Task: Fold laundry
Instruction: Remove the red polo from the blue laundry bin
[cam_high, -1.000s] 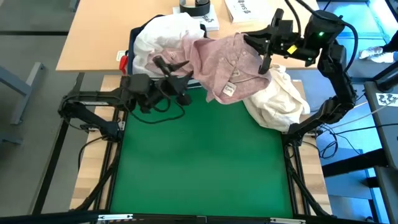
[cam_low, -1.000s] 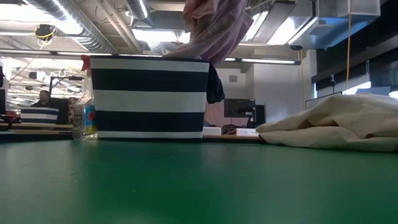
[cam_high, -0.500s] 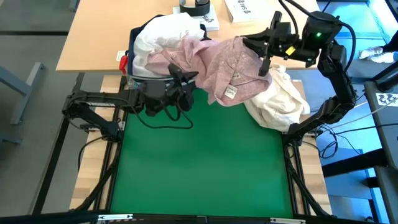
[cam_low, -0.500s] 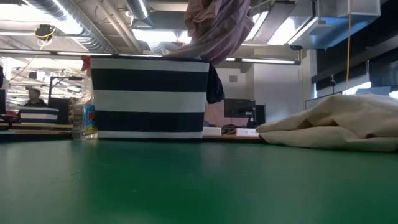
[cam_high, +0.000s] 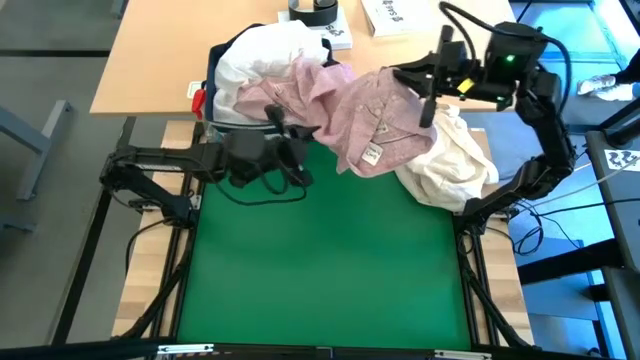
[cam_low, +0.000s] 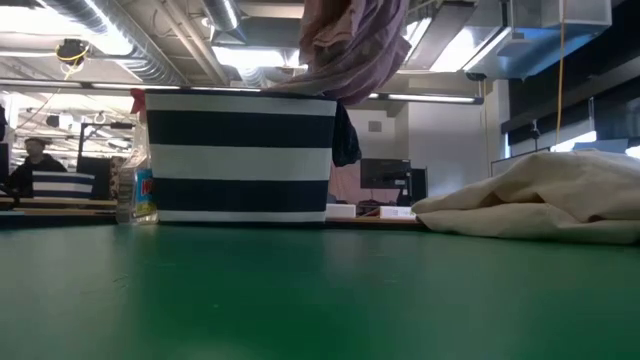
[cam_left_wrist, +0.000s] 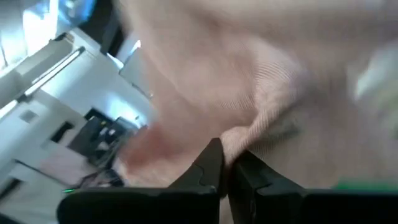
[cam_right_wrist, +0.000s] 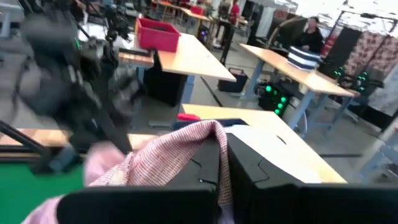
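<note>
With the right gripper (cam_high: 428, 88) pinching one edge of the pink top (cam_high: 375, 115) held aloft over the bin (cam_low: 238, 155) at the far side, and the left gripper (cam_high: 296, 150) pinching the opposite edge, the step is extraction; next, probably spread it over the green mat (cam_high: 330, 270).

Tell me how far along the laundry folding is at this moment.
Nothing looks folded: the green mat holds only a rumpled cream garment at its far right corner. In hand: the pale pink top hangs lifted above the striped bin, the right gripper shut on one edge, the left gripper shut on another. Left: spreading and folding it, then the white shirt piled in the bin and the cream garment.
</note>
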